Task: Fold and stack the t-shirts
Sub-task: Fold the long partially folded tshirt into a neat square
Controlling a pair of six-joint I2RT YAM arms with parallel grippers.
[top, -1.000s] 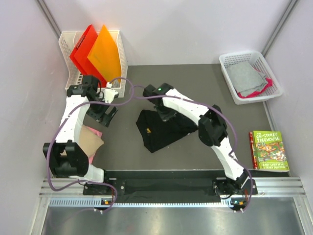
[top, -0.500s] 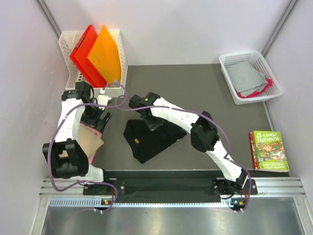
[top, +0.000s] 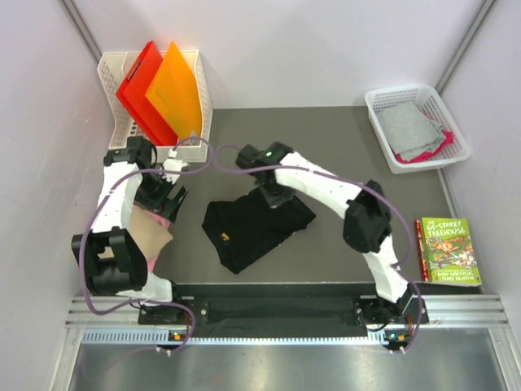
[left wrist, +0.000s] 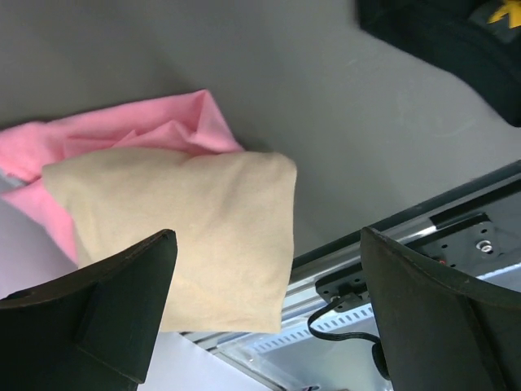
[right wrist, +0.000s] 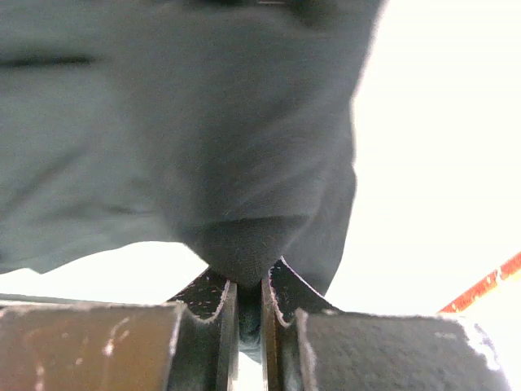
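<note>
Book [top: 448,251] reads "Storey Treehouse"; right claw [right wrist: 249,287] pinches black t-shirt [top: 244,232], left claw [left wrist: 269,238] gapes wide.

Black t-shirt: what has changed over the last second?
The right claw, shut on the black t-shirt, dragged it left and toward the near edge, then back right a little, spreading it flatter. The open left claw swung nearer, over the tan t-shirt. The book stayed put.

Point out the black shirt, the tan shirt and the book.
black shirt [top: 244,236], top view, middle of the cloth.
tan shirt [left wrist: 187,228], left wrist view, middle of its folded top.
book [top: 448,251], top view, middle of its cover.
</note>
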